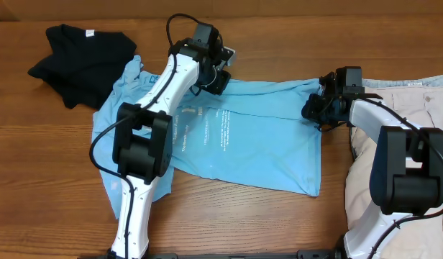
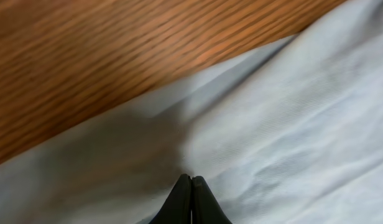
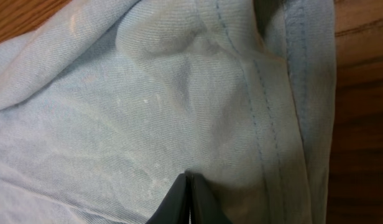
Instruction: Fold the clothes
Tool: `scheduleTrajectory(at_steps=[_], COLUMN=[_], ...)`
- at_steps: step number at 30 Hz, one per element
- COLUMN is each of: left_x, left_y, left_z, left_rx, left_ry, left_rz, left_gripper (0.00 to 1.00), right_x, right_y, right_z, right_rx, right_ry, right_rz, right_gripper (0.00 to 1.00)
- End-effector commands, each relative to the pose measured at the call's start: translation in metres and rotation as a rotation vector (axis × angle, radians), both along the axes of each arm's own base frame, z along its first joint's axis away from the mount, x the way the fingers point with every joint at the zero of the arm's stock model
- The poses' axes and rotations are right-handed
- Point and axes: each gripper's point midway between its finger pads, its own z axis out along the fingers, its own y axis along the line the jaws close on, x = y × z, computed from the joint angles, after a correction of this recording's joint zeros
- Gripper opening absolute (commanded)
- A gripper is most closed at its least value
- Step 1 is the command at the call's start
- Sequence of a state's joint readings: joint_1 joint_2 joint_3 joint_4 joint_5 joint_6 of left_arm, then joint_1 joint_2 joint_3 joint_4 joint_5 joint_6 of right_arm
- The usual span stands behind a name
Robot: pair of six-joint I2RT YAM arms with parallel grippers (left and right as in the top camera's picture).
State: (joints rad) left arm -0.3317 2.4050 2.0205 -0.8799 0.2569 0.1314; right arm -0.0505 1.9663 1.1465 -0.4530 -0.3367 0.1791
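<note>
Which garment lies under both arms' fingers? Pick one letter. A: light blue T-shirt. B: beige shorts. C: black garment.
A: the left fingers and right fingers each have pale blue cloth beneath them, and overhead both arms end at the light blue T-shirt's far edge.

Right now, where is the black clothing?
In the overhead view, the black garment lies bunched at the far left of the table, its edge meeting the light blue T-shirt.

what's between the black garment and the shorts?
The T-shirt, spread out, spans most of the stretch from black garment to shorts; the left arm crosses it. Overhead view.
</note>
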Motion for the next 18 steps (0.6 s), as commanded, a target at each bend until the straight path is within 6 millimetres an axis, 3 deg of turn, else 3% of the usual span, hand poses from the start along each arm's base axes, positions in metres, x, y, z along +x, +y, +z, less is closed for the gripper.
scheduleTrajectory(at_steps=[1, 6, 11, 15, 18], left_x=[-0.011, -0.019, -0.014, 0.018, 0.042], left_y=[0.005, 0.003, 0.008, 0.021, 0.020], left_z=[-0.033, -0.038, -0.038, -0.035, -0.021], left_rx=[0.020, 0.010, 0.035, 0.093, 0.030], left_ry=[0.075, 0.113, 0.093, -0.017, -0.073], left_rz=[-0.014, -0.021, -0.010, 0.115, 0.218], left_gripper=[0.04, 0.04, 0.04, 0.06, 0.08], right_x=[-0.018, -0.018, -0.018, -0.018, -0.020], right_y=[-0.006, -0.006, -0.006, -0.006, -0.006], right_z=[-0.020, -0.020, -0.020, -0.020, -0.021], right_rx=[-0.045, -0.045, -0.045, -0.045, -0.045], right_ry=[0.079, 0.079, 0.078, 0.080, 0.089], right_rz=[-0.014, -0.014, -0.014, -0.014, -0.014], right_gripper=[0.05, 0.05, 0.05, 0.05, 0.05])
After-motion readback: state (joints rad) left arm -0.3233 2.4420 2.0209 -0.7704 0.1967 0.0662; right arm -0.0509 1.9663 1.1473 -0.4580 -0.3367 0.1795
